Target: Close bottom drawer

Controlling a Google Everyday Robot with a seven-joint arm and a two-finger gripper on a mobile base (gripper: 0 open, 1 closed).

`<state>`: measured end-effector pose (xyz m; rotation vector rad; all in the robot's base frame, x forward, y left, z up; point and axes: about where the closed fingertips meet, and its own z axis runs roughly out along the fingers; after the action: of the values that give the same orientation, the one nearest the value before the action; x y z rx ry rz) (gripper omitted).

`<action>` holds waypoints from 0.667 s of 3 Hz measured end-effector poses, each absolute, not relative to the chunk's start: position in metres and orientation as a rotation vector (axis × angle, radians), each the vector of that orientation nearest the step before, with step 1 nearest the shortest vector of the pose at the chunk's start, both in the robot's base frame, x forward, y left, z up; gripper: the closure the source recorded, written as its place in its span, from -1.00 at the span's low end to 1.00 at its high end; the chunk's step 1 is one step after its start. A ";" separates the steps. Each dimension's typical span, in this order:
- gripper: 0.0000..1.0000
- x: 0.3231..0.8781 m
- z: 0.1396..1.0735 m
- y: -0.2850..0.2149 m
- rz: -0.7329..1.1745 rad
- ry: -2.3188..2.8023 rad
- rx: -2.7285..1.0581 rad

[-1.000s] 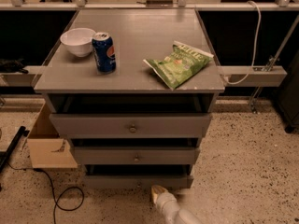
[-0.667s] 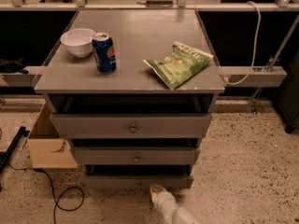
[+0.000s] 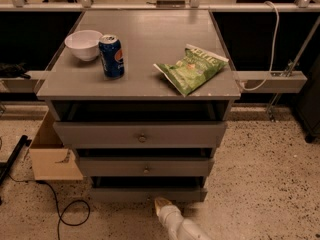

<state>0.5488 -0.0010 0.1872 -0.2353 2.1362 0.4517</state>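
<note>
We find the gripper point(image 3: 162, 205) low at bottom centre, right against the front of the bottom drawer point(image 3: 125, 194).

The claw is shut, but we cannot tell whether it grips anything. The bottom drawer sits slightly pulled out at lower centre, beneath the middle drawer point(image 3: 175, 167) and top drawer point(image 3: 100, 134), whose dark insides we cannot read. On the grey cabinet top point(image 3: 145, 29) stand a white bowl point(image 3: 84, 44), a blue can point(image 3: 111, 55) and a green chip bag point(image 3: 192, 68). A cardboard box point(image 3: 52, 156) rests at left on the speckled floor point(image 3: 265, 184).
</note>
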 end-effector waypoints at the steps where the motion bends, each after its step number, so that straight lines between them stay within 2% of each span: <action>1: 1.00 0.555 0.190 0.006 0.443 2.132 -0.251; 2: 1.00 0.573 0.183 0.016 0.411 2.153 -0.259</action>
<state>0.5731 0.0165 0.1828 -0.2593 2.1532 0.4110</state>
